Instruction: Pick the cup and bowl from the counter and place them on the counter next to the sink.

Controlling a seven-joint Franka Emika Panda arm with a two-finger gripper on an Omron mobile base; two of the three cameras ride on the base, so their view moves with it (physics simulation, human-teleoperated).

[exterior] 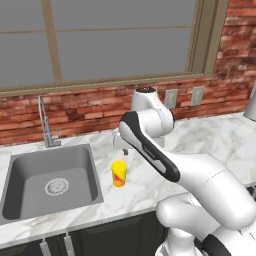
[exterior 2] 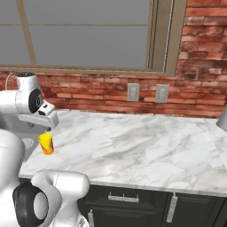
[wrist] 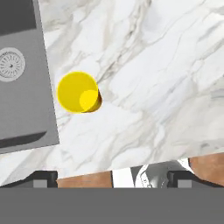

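While cup (exterior: 119,173) stands upright beside sink (exterior: 50,181), tool (exterior: 124,148) hovers above (jaws spread, nothing held).

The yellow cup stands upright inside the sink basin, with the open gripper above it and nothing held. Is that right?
Not quite. The cup stands upright on the marble counter just beside the sink, not inside the basin; the left base view and the hand view both show it outside the rim. The rest holds: the gripper is above it, open and empty.
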